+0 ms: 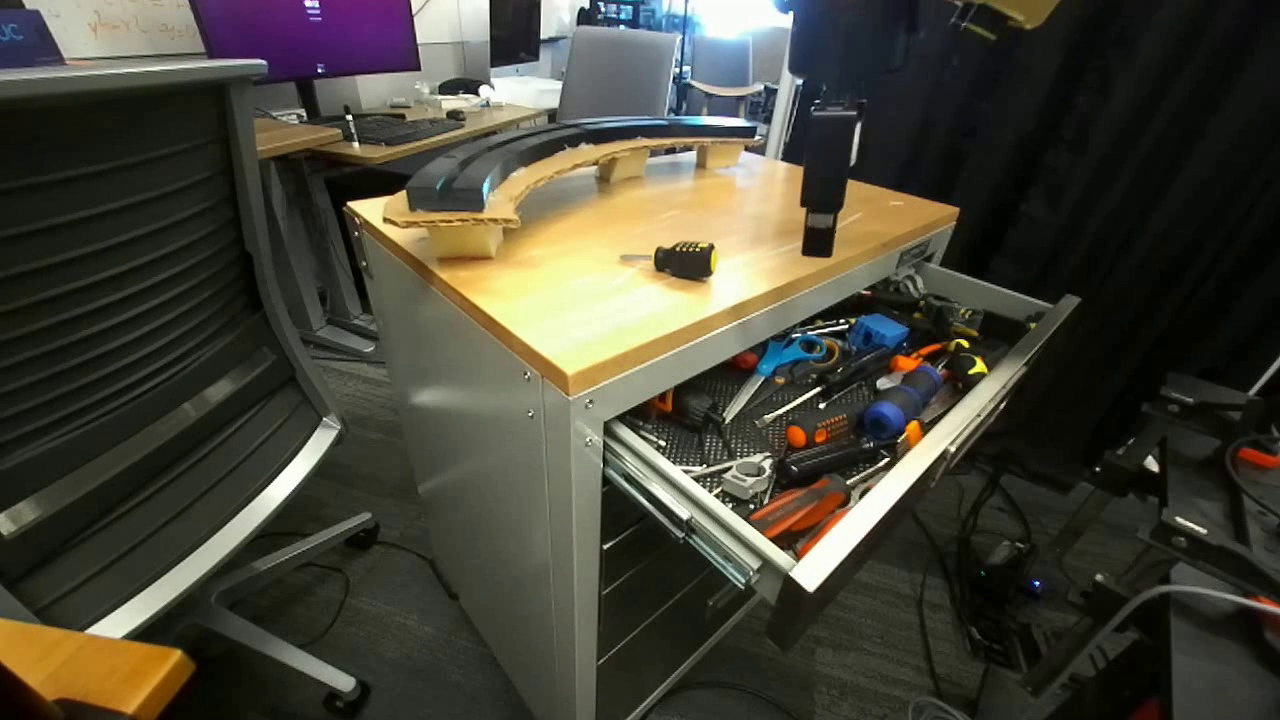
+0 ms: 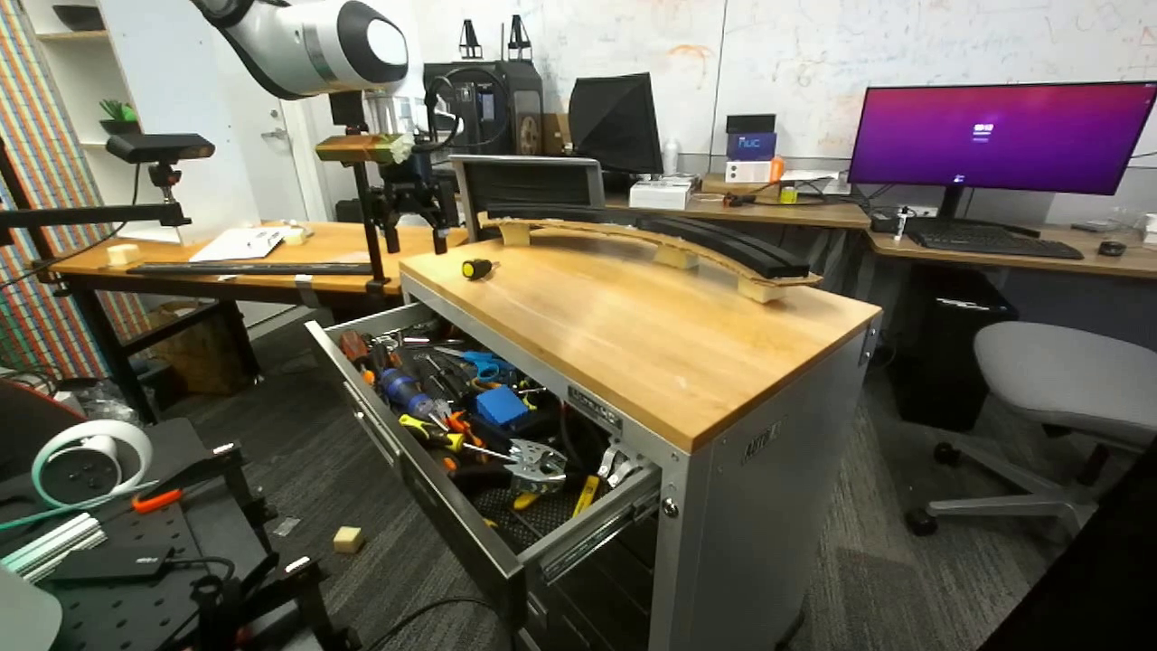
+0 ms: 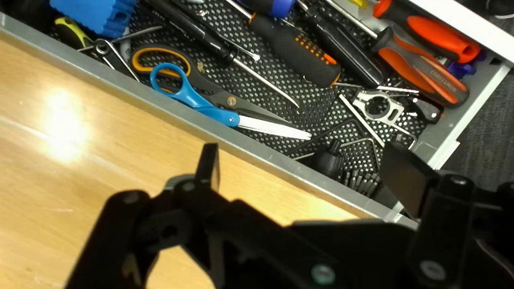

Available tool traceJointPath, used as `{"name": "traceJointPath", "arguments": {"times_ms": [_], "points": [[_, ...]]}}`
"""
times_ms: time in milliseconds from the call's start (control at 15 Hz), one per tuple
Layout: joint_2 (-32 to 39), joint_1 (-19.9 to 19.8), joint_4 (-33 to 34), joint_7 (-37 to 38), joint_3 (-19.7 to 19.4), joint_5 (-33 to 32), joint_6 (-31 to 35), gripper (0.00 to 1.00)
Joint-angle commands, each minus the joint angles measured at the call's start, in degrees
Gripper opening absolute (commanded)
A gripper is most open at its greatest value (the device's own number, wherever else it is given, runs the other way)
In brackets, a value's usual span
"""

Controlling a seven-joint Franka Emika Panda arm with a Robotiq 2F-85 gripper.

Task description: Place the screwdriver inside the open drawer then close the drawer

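The stubby black screwdriver with yellow marks lies on the wooden cabinet top in both exterior views point(image 1: 685, 260) point(image 2: 475, 268). In an exterior view its shaft points away from the open drawer. It is out of view in the wrist view. The light-grey top drawer is pulled out and holds many tools point(image 1: 889, 415) point(image 2: 434, 493); its pale front also shows in the wrist view point(image 3: 474, 26). My gripper point(image 1: 820, 245) point(image 2: 416, 242) is raised above the cabinet top, apart from the screwdriver. In the wrist view its fingers point(image 3: 307, 168) are wide apart with nothing between them.
A curved black track point(image 1: 590, 135) point(image 2: 633, 221) on cardboard and foam blocks stands along the back of the wooden top point(image 2: 633, 334). In the drawer lie blue scissors point(image 3: 200, 106), a blue block point(image 3: 98, 16) and orange-handled tools point(image 3: 423, 72). A chair point(image 1: 130, 330) stands beside the cabinet.
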Motion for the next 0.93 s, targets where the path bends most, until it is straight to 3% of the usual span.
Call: {"name": "traceJointPath", "arguments": {"times_ms": [0, 467, 600, 867], "points": [[7.64, 1.91, 9.81, 1.59, -2.19, -2.82, -1.10, 1.00], [17.87, 2.68, 22.46, -2.42, -3.71, -1.56, -3.06, 1.00], [19.68, 3.01, 24.38, -2.13, -4.24, -1.67, -3.94, 0.74], [21.98, 4.00, 27.06, -0.31, -5.55, -2.00, -4.64, 0.42]]}}
